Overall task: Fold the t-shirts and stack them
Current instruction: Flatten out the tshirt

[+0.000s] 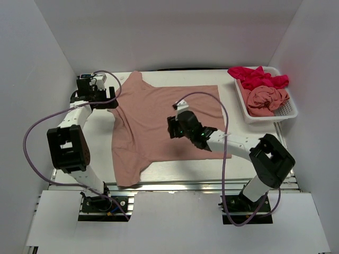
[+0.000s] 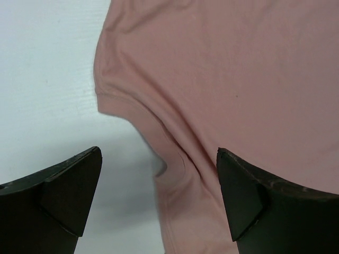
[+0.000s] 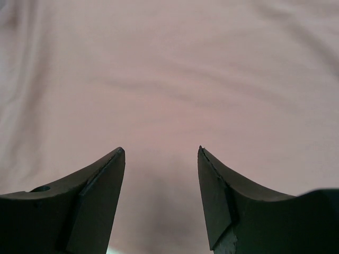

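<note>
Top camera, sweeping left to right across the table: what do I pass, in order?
Left gripper → spread salmon-pink t-shirt → white mesh basket holding bunched shirts. The right gripper hangs over the spread t-shirt, so it has no separate place.

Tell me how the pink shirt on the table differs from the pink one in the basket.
The table shirt lies spread flat on the table; the basket shirt is bunched in a heap. The table shirt lies alone; the basket shirt sits beside a magenta shirt in the white basket. Both are salmon pink.
</note>
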